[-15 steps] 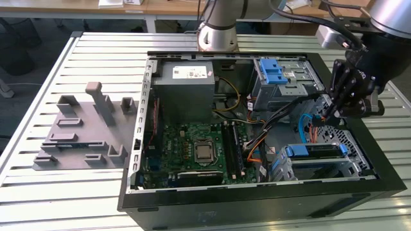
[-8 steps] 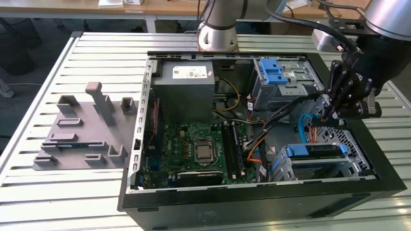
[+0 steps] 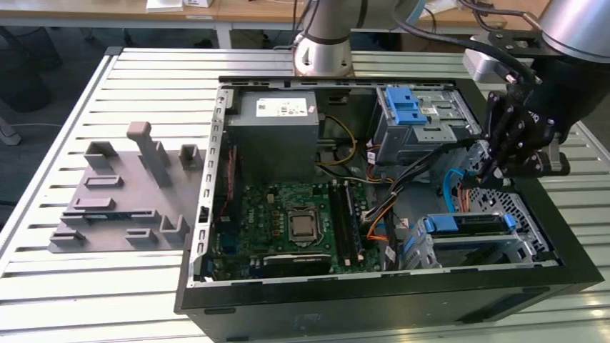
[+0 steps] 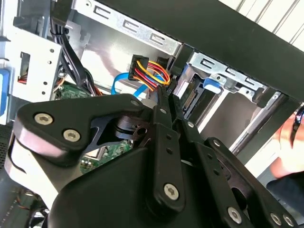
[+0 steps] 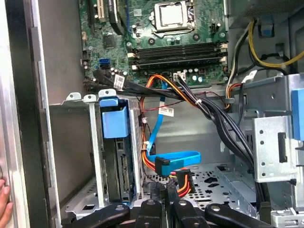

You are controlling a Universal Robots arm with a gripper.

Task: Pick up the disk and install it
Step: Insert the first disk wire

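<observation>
The disk (image 3: 467,224) sits in the metal drive cage (image 3: 522,246) at the case's corner, towards the exterior view's right, with its blue rail end facing up. In the first wrist view the disk (image 5: 118,166) stands on edge in the cage under a blue tab. The second wrist view shows its connector end (image 4: 192,99). My gripper (image 3: 493,174) hangs inside the case beside the cage. Its fingers are pressed together on the black connector (image 4: 166,89) of the red, yellow and orange wires (image 5: 183,183), a short way from the disk's ports.
A blue data cable (image 5: 180,156) loops by the wires. The motherboard (image 3: 286,221), grey power supply box (image 3: 276,114) and an upper bay with a blue latch (image 3: 405,107) share the case. A grey fixture (image 3: 124,193) lies on the table. A hand (image 5: 4,204) rests at the case wall.
</observation>
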